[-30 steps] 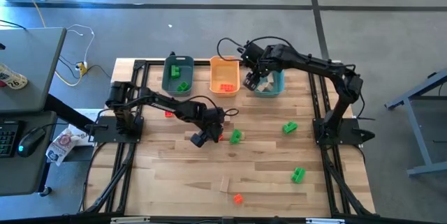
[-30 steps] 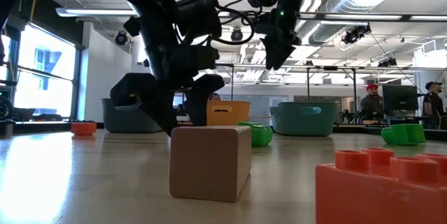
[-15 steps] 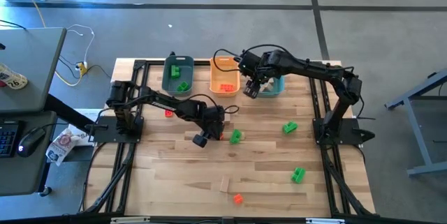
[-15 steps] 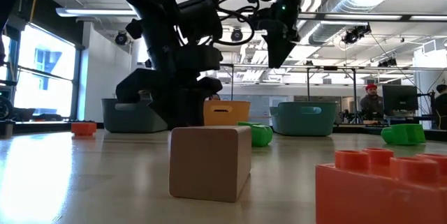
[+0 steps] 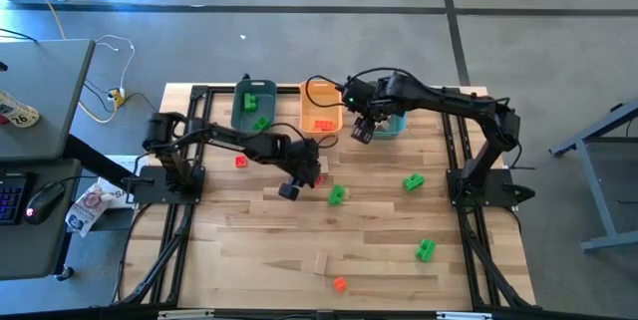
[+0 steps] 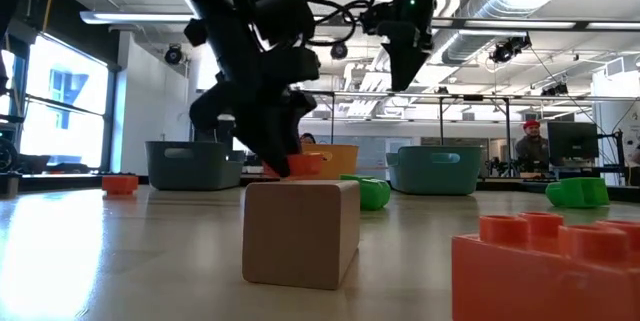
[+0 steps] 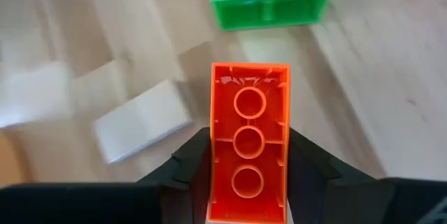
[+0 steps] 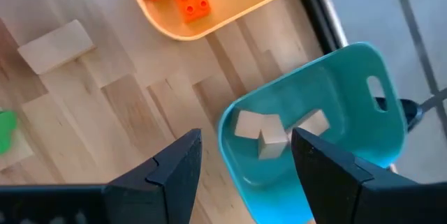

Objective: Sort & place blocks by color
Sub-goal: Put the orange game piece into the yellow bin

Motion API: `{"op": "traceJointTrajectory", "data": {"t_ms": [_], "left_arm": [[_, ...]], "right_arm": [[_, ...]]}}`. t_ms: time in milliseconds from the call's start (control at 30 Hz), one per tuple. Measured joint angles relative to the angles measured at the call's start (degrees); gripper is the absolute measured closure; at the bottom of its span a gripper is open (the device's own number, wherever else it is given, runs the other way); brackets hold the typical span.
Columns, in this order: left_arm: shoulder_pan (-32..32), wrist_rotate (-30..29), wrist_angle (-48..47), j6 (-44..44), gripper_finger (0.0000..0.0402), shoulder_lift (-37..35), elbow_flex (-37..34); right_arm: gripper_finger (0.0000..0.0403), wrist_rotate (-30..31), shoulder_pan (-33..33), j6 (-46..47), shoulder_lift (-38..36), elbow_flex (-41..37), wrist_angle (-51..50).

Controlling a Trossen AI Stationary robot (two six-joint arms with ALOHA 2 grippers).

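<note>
We read no legible writing. Left gripper (image 5: 308, 173), centre of the high view, pinches a red-orange block (image 7: 248, 151) above the table (image 5: 379, 245). Right gripper (image 8: 244, 155) hangs spread over the right teal bin (image 8: 328, 105), which holds tan blocks (image 8: 272, 137).

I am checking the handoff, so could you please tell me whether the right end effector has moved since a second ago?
Yes. The right end effector has moved from above the teal plastic bin toward the open table.

One camera looks straight down, one skims the tabletop, both sharing the table (image 5: 249, 240); wrist cameras peer downward close.
</note>
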Motion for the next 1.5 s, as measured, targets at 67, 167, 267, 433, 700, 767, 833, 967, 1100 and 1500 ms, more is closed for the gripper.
{"op": "traceJointTrajectory", "data": {"t_ms": [67,167,267,433,700,767,833,967,1100,1500], "left_arm": [[0.4,-0.5,0.2,0.0,0.029,-1.0,0.0],[1.3,-0.9,1.0,0.0,0.0289,-2.9,0.0],[2.7,-3.4,3.5,0.0,0.0289,-4.3,0.0],[6.0,-5.5,9.3,0.2,0.0288,-6.2,0.0],[12.7,-6.1,20.1,-6.7,0.0289,-6.4,0.1],[14.3,-7.1,21.5,-9.0,0.0289,-6.4,0.1],[16.2,-7.4,22.9,-11.5,0.0289,-6.4,0.1],[20.3,-6.8,24.0,-18.1,0.0288,-6.2,0.1],[23.2,-6.3,23.6,-23.4,0.0287,-4.7,0.0],[25.9,-3.1,22.3,-28.5,0.0286,-0.6,0.0]], "right_arm": [[0.0194,0.8,0.2,0.0,-0.8,0.0,-0.3],[0.0194,0.7,0.3,0.0,-1.7,0.0,-0.7],[0.0194,0.3,0.5,0.0,-2.5,0.0,-1.4],[0.0194,-5.1,0.5,0.0,-2.7,0.0,-3.6],[0.0194,-14.6,0.5,-0.2,-2.7,-3.1,-2.3],[0.0194,-16.8,0.5,-0.7,-2.7,-4.3,-1.0],[0.0194,-18.9,0.5,-1.6,-2.7,-5.8,1.4],[0.0194,-21.2,0.6,-2.8,-2.7,-8.3,7.3],[0.0194,-24.3,0.6,-2.9,-2.7,-10.4,11.6],[0.0194,-29.8,1.9,-6.0,-2.7,-18.5,23.3]]}}
